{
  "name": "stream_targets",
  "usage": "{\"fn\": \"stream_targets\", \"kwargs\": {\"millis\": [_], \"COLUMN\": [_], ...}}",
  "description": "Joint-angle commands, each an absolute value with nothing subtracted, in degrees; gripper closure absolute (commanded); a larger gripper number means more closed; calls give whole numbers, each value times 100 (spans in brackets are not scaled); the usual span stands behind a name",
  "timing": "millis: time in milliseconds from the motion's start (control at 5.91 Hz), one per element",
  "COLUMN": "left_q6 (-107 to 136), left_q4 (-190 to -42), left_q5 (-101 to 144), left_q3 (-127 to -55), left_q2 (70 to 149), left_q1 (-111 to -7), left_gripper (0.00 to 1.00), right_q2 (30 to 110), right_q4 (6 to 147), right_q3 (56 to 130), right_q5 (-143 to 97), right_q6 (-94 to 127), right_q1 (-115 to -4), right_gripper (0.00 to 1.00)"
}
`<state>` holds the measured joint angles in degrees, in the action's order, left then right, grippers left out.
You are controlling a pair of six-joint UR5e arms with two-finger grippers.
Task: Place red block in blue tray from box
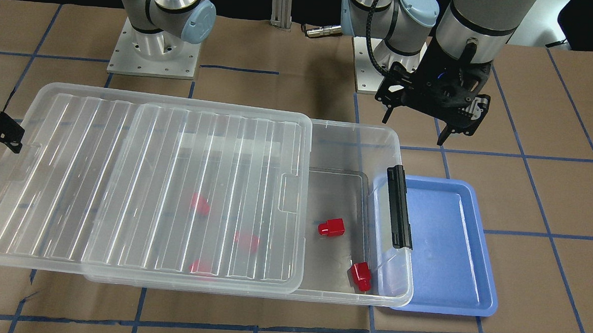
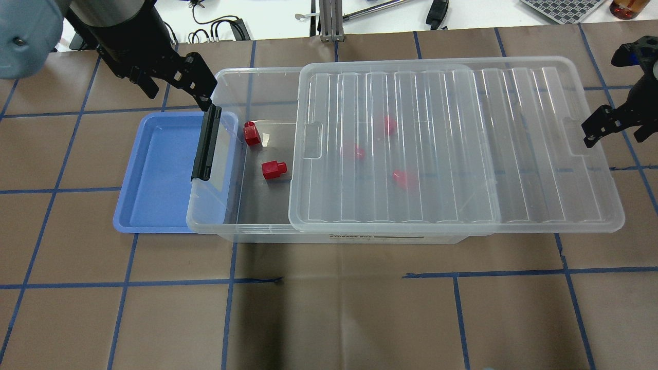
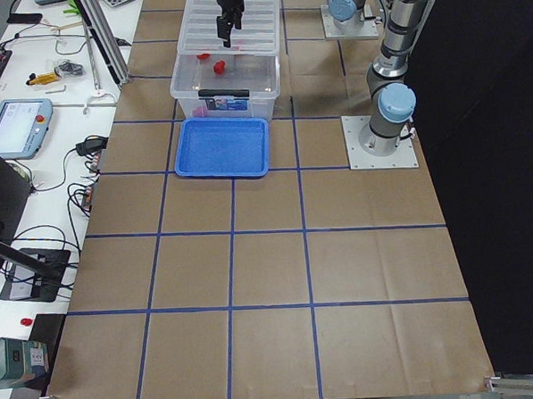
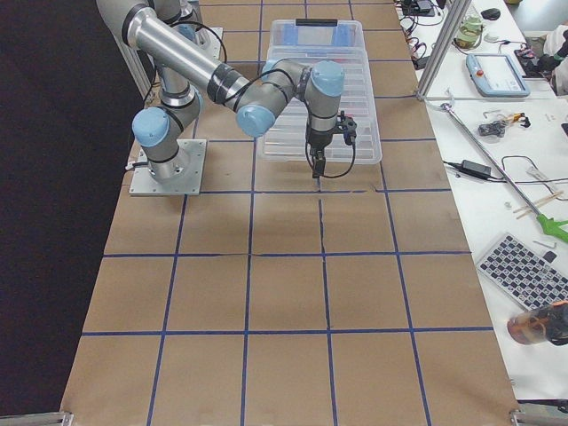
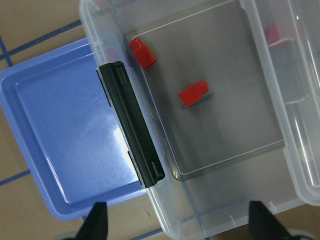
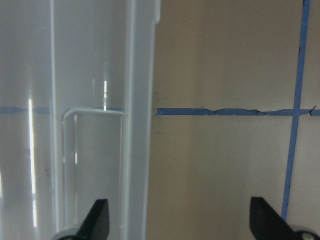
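Blue tray (image 1: 454, 256) lies empty at the box's (image 1: 351, 139) latch end; two red blocks (image 1: 361, 276) sit uncovered inside, three under the lid (image 1: 183, 191); beyond, left gripper (image 1: 415, 124) and right gripper (image 2: 614, 131) hang open, empty – picking not begun

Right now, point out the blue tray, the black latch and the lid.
blue tray (image 2: 159, 172), overhead view, its bare floor.
latch (image 2: 206, 144), overhead view, middle of the black bar.
lid (image 2: 452, 149), overhead view, its ribbed top.
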<state>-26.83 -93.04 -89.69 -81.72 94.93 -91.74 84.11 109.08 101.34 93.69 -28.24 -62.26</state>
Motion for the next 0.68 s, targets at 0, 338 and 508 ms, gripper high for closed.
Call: {"fn": "stream_targets", "kwargs": {"millis": [0, 338, 508], "left_q6": [-4275, -6528, -7400], "left_q4": [-9369, -9274, -8951], "left_q5": [-8772, -8771, -8763], "left_q3": [-8209, -8506, -8604], "left_q2": [9554, 9763, 9947], "left_q1": [-9220, -9202, -9202], "left_gripper": [2, 2, 3], "right_q2": [8761, 8798, 8772], "right_q4": [10532, 9428, 8996], "right_q3": [10029, 9286, 8985], "right_q5": [9351, 9334, 9282], "right_q6": [-2140, -842, -304], "right_q1": [-6624, -7510, -7950], "right_gripper": [0, 0, 0]}}
